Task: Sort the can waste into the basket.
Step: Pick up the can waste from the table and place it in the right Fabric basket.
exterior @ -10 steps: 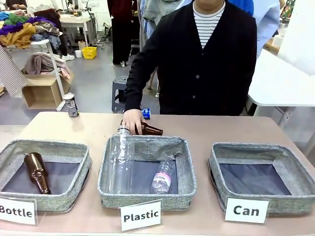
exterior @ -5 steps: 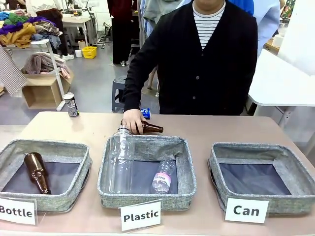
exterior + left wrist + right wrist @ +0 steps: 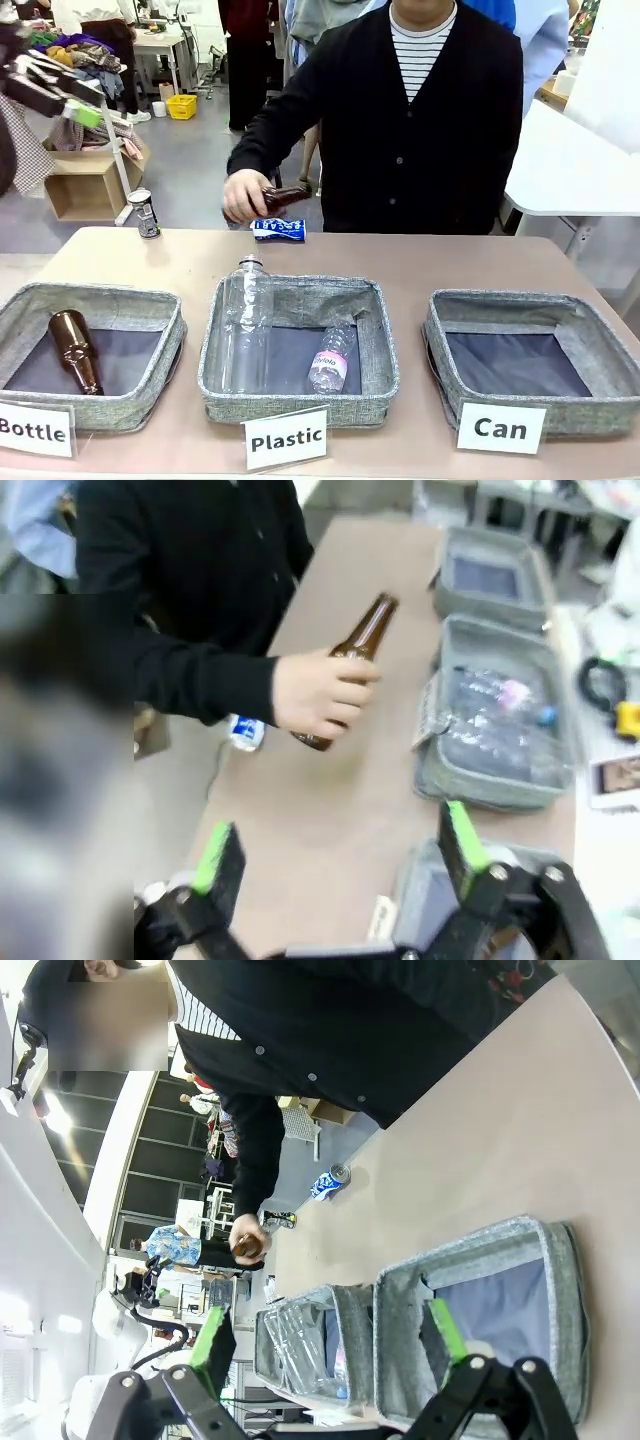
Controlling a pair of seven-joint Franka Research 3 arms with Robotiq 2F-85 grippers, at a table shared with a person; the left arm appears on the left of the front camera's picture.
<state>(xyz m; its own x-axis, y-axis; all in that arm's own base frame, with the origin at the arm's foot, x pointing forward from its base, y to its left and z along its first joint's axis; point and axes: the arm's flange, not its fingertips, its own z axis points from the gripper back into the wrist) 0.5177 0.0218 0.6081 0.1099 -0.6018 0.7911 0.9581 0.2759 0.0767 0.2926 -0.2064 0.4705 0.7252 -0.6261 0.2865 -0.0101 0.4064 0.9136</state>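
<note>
A crushed blue can [image 3: 278, 229] lies on the table's far edge in front of the person. A dark can [image 3: 145, 212] stands at the far left corner. The grey basket [image 3: 530, 310] signed "Can" sits at the front right with a bare dark base. My left gripper [image 3: 338, 845] is open, high above the table's left side, and looks down on the blue can [image 3: 245, 732]. It is blurred at the upper left of the front view [image 3: 70, 95]. My right gripper [image 3: 328, 1338] hangs open on the near side of the Can basket [image 3: 500, 1300].
The person's hand [image 3: 243, 195] holds a brown bottle [image 3: 283, 196] in the air above the blue can. The middle "Plastic" basket [image 3: 300, 395] holds clear plastic bottles. Another brown bottle [image 3: 75, 348] lies in the "Bottle" basket [image 3: 95, 412] on the left.
The person has lifted the brown bottle off the table, uncovering the blue can. My left arm has swung into the upper left of the front view.
</note>
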